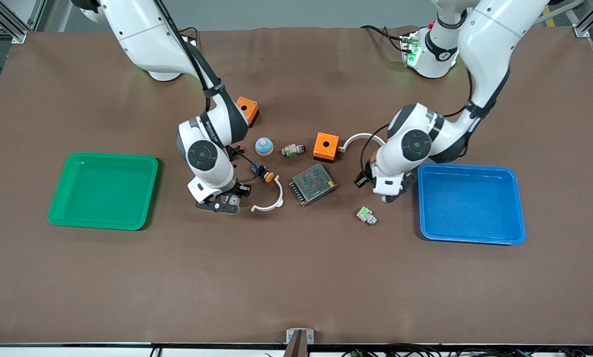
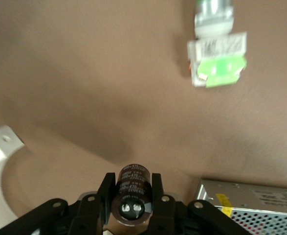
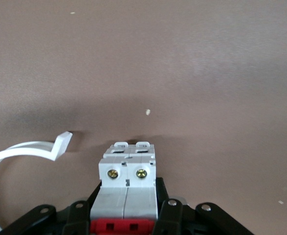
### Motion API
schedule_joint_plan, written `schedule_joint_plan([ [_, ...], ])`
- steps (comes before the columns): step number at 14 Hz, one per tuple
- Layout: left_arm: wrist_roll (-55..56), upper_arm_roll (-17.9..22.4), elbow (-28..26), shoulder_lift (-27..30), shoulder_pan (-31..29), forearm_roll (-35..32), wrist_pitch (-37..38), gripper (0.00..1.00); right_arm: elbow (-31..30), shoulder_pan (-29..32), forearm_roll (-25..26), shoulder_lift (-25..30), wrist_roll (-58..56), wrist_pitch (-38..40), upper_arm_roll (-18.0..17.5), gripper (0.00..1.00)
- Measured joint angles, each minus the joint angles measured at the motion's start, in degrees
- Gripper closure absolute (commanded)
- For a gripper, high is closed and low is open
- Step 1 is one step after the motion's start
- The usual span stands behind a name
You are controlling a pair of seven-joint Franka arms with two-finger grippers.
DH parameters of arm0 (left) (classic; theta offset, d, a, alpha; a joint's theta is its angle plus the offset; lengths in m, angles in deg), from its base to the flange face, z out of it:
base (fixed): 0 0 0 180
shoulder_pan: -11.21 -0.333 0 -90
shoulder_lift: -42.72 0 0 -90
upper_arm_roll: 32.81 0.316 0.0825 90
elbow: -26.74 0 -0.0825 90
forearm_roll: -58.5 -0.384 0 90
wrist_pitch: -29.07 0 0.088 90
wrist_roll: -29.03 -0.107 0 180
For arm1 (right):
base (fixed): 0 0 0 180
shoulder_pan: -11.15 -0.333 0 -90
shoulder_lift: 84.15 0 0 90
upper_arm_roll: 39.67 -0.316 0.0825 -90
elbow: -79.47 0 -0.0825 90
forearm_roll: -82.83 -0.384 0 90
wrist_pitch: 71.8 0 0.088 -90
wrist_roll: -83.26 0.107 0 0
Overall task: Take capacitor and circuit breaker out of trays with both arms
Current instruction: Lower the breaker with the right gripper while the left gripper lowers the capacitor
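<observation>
A: Going across the front view from the right arm's end; the green tray is lying bare, so its part is already out; the right gripper is hanging low over the desk between that tray and a white curved clip; it is clenching the circuit breaker, white body between the fingers, red levers toward the palm.

B: Why so low and clear of the tray?

A: My reading: it is getting ready to set the breaker on open desk; next come the mesh-covered power supply and the green-and-white connector; then the left gripper, over the desk just beside the blue tray, also bare; it is pinching the capacitor by its sides, terminal end toward the wrist camera.

B: What is escaping us?

A: In the front view both parts are hiding under the wrists; whether either is touching the desk I cannot tell; the breaker's lever face is being cut off at the picture edge.
</observation>
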Motion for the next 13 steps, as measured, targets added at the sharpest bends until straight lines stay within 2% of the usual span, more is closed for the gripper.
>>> schedule_joint_plan([
  [1, 0.1, 0.0, 0.0, -0.7, 0.1, 0.0, -0.1, 0.69, 0.2, -0.1, 0.0, -0.5, 0.6, -0.2, 0.0, 0.98],
  [3, 0.1, 0.3, 0.0, -1.3, 0.1, 0.0, -0.2, 0.40, 0.3, -0.1, -0.1, -0.9, 1.6, -0.6, 0.0, 0.98],
  [4, 0.1, 0.4, 0.1, -1.3, -0.1, -0.5, -0.2, 0.25, 0.3, -0.1, -0.3, -1.0, 1.9, -0.8, 0.0, 0.98],
  [5, 0.1, 0.4, 0.2, -1.3, -0.3, -1.5, -0.2, 0.02, 0.3, -0.2, -0.9, -1.0, 1.9, -0.8, 0.0, 0.98],
  [6, 0.1, 0.4, 0.4, -1.3, -0.5, -2.5, -0.2, 0.00, 0.3, -0.4, -1.7, -1.0, 1.9, -0.8, 0.0, 0.97],
  [7, 0.1, 0.4, 0.8, -1.2, -0.7, -3.2, -0.2, 0.00, 0.3, -0.7, -2.3, -1.0, 1.9, -0.8, 0.0, 0.91],
  [8, 0.1, 0.4, 1.3, -1.2, -0.9, -3.5, -0.2, 0.00, 0.3, -1.0, -2.4, -1.0, 2.0, -0.8, 0.0, 0.66],
  [9, 0.1, 0.4, 2.1, -1.0, -1.1, -3.7, 0.0, 0.00, 0.3, -1.3, -2.5, -1.0, 2.1, -0.8, 0.0, 0.14],
  [10, 0.1, 0.5, 3.3, -0.6, -1.2, -3.9, 0.8, 0.00, 0.3, -1.5, -2.5, -1.0, 2.2, -0.8, 0.0, 0.00],
  [13, -0.1, 1.0, 10.9, 2.1, -1.7, -7.7, 9.2, 0.00, 0.8, -1.6, -2.5, -1.0, 2.2, -0.8, 0.3, 0.00],
])
